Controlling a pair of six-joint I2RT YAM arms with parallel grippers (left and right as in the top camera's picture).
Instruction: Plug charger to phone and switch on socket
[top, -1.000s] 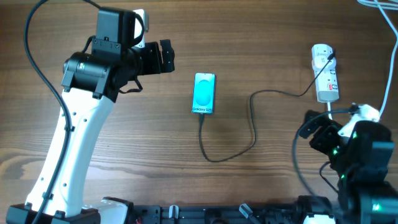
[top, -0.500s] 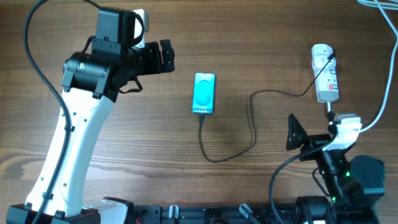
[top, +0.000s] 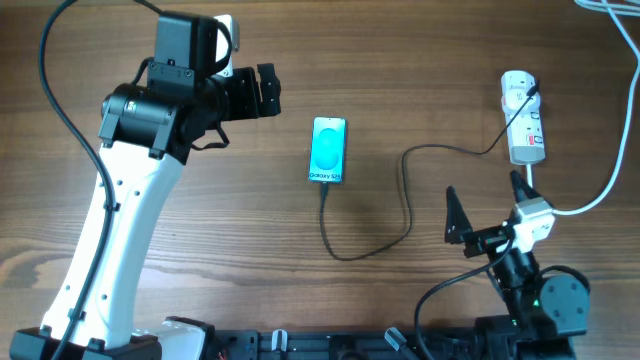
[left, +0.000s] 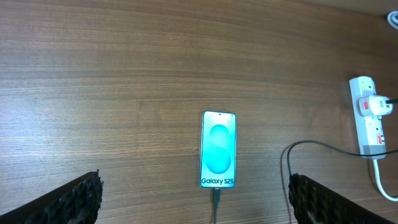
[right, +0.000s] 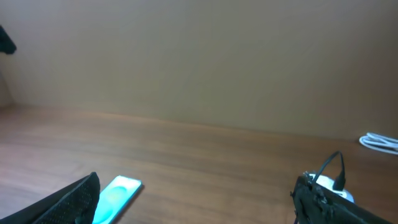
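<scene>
Black right gripper (top: 486, 205), released wide, is hovering near white oblong power-strip socket (top: 524, 120); best closing first, then pressing one tip squarely to toggle it. Thin black charger cable (top: 404, 182) looks plugged into blue-green-screened phone (top: 329, 150), approx. mid-table.

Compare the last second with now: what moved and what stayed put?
The right gripper shifted a little to the left near the socket and turned; it is now open and holds nothing. The left gripper, also open, the phone, the charger and the socket stayed as they were.
</scene>
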